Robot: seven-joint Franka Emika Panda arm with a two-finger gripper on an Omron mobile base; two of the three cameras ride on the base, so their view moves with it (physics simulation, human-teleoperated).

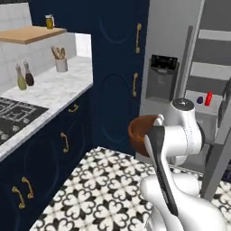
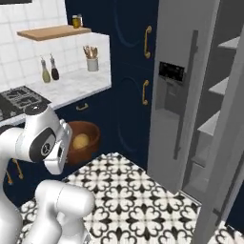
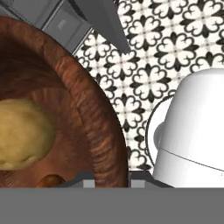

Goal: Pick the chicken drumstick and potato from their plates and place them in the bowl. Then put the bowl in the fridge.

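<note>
A white robot arm holds a deep reddish-brown wooden bowl point(image 1: 140, 131) up in the air above a black-and-white patterned floor point(image 1: 101, 189). Its claw point(image 3: 112, 183) is closed narrow on the bowl's thick rim, which runs between the two finger tips in the hand view.

Inside the bowl lies a yellowish potato point(image 3: 22, 133), at about 9 o'clock in the hand view. A small orange-brown piece of the chicken drumstick point(image 3: 49, 180) shows just below it, near 7 o'clock.

In the left base view the bowl hangs just in front of the grey fridge point(image 1: 173, 49), at about 10 o'clock from the arm. The fridge door stands open, showing grey shelves. Navy cabinets point(image 1: 115, 67) with gold handles stand at 10 o'clock, beside a marble counter point(image 1: 54, 88).
</note>
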